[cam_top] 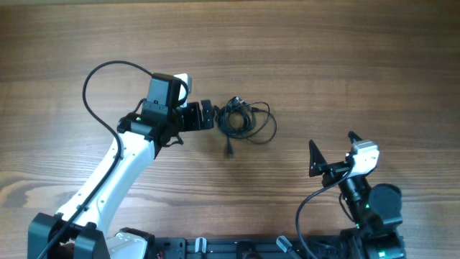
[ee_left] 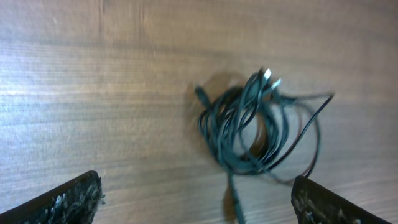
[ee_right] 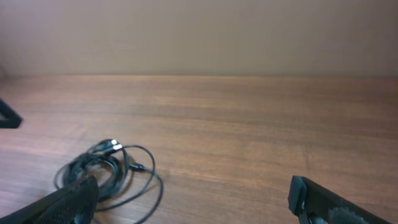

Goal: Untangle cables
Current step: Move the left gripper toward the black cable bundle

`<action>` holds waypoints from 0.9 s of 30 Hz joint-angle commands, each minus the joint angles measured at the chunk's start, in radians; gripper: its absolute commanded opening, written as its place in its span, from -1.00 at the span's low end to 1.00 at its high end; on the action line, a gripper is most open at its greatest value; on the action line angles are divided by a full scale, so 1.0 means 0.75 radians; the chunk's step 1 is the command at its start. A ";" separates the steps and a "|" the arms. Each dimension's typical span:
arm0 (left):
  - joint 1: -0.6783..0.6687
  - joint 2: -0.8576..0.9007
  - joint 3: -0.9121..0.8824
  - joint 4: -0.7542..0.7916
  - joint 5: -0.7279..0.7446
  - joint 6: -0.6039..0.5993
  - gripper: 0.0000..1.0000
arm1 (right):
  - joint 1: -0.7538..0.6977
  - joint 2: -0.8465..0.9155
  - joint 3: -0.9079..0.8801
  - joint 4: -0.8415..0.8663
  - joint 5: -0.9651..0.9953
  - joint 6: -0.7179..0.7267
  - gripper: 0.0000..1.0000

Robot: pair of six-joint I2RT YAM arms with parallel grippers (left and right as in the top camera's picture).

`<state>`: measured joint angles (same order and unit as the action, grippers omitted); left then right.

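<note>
So the cables (cam_top: pixel 241 119) sit bunched just ahead of the left gripper (cam_top: pixel 210 115), whose jaws are wide apart and not touching them. The right gripper (cam_top: pixel 332 150) is spread wide too, well away.

We look down on a pale brown wooden table (ee_left: pixel 93 93), its grain running across the view; right of centre lie the thin dark-grey flexible cables (ee_left: pixel 225 134), wound into a loose, tangled coil, slightly blurred. Two small silvery plug ends (ee_left: pixel 268 76) stick out at the coil's top; a dark plug (ee_left: pixel 199 93) pokes out at upper left; one thin strand loops out to the right; the left gripper (ee_left: pixel 199 202) shows rough black fingertips (ee_left: pixel 65 199) in the lower corners, spread wide, touching no cable.
</note>
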<state>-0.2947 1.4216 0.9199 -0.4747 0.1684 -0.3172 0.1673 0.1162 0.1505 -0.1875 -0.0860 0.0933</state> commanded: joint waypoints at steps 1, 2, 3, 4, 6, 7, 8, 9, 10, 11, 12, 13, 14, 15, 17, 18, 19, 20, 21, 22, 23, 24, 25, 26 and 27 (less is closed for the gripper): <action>-0.006 0.003 0.022 0.059 0.034 -0.082 1.00 | -0.006 0.182 0.210 -0.083 -0.028 0.065 0.99; -0.006 0.003 0.022 0.078 0.066 -0.083 0.99 | -0.006 0.266 0.288 -0.145 -0.038 0.065 0.99; -0.006 0.003 0.022 0.096 0.101 -0.082 1.00 | -0.006 0.362 0.385 -0.238 -0.042 0.090 0.99; -0.006 0.004 0.022 0.106 0.103 -0.082 1.00 | -0.006 0.452 0.465 -0.308 -0.042 0.093 1.00; -0.007 0.020 0.021 0.125 0.102 -0.082 1.00 | -0.006 0.628 0.623 -0.443 -0.042 0.089 0.99; -0.007 0.037 0.021 0.126 0.099 -0.081 1.00 | -0.006 0.726 0.710 -0.507 -0.040 0.082 1.00; -0.037 0.088 0.021 0.126 0.067 -0.077 0.99 | -0.006 0.856 0.823 -0.570 -0.048 0.097 0.99; -0.053 0.107 0.021 0.126 0.060 -0.077 0.99 | -0.006 0.886 0.846 -0.592 -0.118 0.099 1.00; -0.065 0.121 0.021 0.128 0.057 -0.077 0.99 | -0.006 0.901 0.851 -0.599 -0.186 0.097 0.99; -0.077 0.144 0.021 0.135 0.058 -0.077 0.90 | -0.006 0.915 0.850 -0.601 -0.242 0.098 1.00; -0.097 0.196 0.021 0.155 0.057 -0.078 0.76 | -0.006 0.923 0.850 -0.604 -0.263 0.098 0.99; -0.103 0.225 0.021 0.167 0.057 -0.078 0.73 | -0.006 0.922 0.850 -0.604 -0.263 0.099 1.00; -0.106 0.259 0.021 0.176 0.052 -0.084 0.72 | -0.006 0.922 0.850 -0.604 -0.262 0.095 0.99; -0.106 0.297 0.021 0.181 0.040 -0.123 0.71 | -0.006 0.923 0.850 -0.604 -0.262 0.087 0.99; -0.114 0.374 0.021 0.200 0.028 -0.157 0.67 | -0.006 0.923 0.850 -0.604 -0.262 0.089 0.99; -0.121 0.397 0.021 0.204 0.027 -0.157 0.67 | -0.006 0.923 0.850 -0.604 -0.262 0.088 0.99; -0.127 0.415 0.021 0.205 0.027 -0.157 0.64 | -0.006 0.923 0.850 -0.604 -0.262 0.088 0.99; -0.128 0.435 0.021 0.211 0.027 -0.157 0.55 | -0.006 0.923 0.850 -0.604 -0.263 0.089 0.99; -0.128 0.445 0.021 0.215 0.027 -0.157 0.41 | -0.006 0.923 0.850 -0.605 -0.263 0.089 0.99; -0.129 0.447 0.021 0.220 0.027 -0.157 0.30 | -0.006 0.923 0.850 -0.605 -0.263 0.089 0.99; -0.129 0.447 0.021 0.225 0.028 -0.157 0.17 | -0.006 0.923 0.850 -0.605 -0.263 0.089 0.99; -0.128 0.447 0.021 0.225 0.028 -0.157 0.13 | -0.006 0.922 0.850 -0.605 -0.263 0.089 1.00; -0.129 0.447 0.020 0.225 0.028 -0.158 0.12 | -0.006 0.923 0.850 -0.605 -0.263 0.089 0.99; -0.129 0.447 0.020 0.224 0.028 -0.158 0.11 | -0.006 0.923 0.850 -0.606 -0.263 0.089 0.99; -0.129 0.447 0.020 0.224 0.028 -0.158 0.11 | -0.006 0.923 0.850 -0.606 -0.263 0.089 0.99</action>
<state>-0.3874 1.7451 0.9249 -0.3096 0.2024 -0.4320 0.1646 0.8024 0.7685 -0.6430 -0.2626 0.1570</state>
